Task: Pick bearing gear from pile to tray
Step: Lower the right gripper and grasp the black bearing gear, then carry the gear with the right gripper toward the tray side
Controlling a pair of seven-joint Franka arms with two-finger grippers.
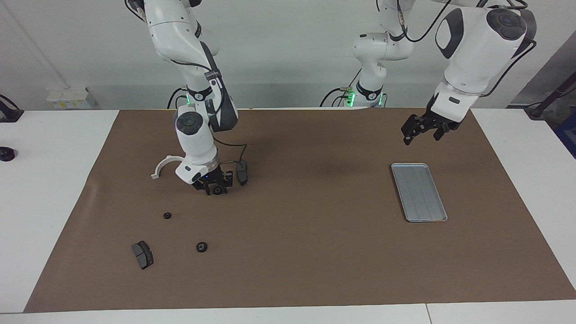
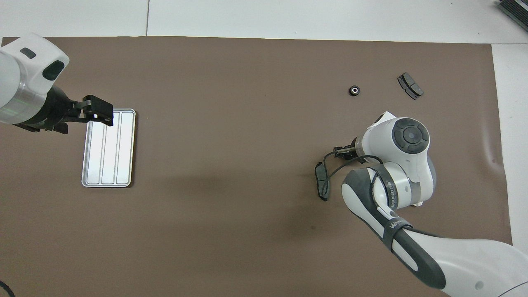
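The right tool (image 1: 216, 189) is low on the brown mat (image 1: 297, 252), its fingers around a small black gear (image 1: 217, 191); whether they already grip it I cannot tell. This gear lies just beside a brake pad (image 1: 242, 173). In the overhead view the wrist hides the gear. The tray (image 1: 418, 192), its long axis running toward the robots, lies at the left arm's end of the tabletop. The left tool (image 1: 420, 132) waits open above the mat beside the tray.
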